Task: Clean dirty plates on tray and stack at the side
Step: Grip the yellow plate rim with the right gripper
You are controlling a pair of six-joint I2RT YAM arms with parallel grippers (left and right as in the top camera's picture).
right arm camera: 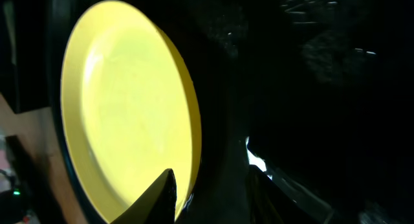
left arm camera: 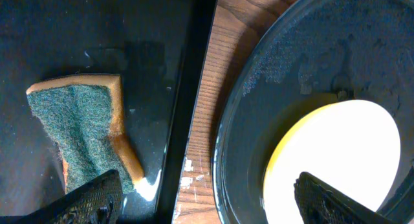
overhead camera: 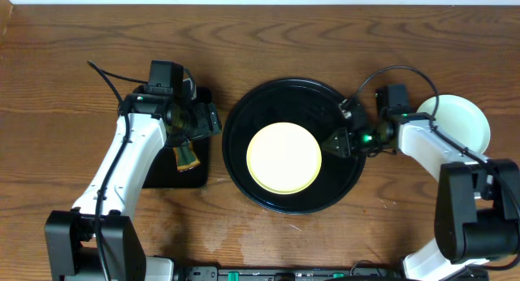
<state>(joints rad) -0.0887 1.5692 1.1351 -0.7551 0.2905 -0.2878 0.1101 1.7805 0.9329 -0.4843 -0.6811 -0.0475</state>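
Observation:
A pale yellow plate [overhead camera: 284, 157] [right arm camera: 123, 101] lies flat inside the round black tray [overhead camera: 244, 110] [left arm camera: 272, 62], a little left of its middle. My right gripper [overhead camera: 333, 141] [right arm camera: 213, 195] is low at the plate's right edge. It is open by a narrow gap, with one finger over the plate, the other over the tray floor, and the rim between them. My left gripper [overhead camera: 203, 123] [left arm camera: 213, 201] hangs wide open and empty over the gap between the small rectangular tray and the round tray. At the far right a pale plate [overhead camera: 463, 123] rests on the table, partly under my right arm.
A green-and-orange sponge [overhead camera: 187, 155] [left arm camera: 84, 127] lies on the wet rectangular black tray [overhead camera: 175, 175] [left arm camera: 155, 30] left of the round tray. A strip of bare wood [left arm camera: 207, 120] separates the two trays. Cables run along the top of both arms.

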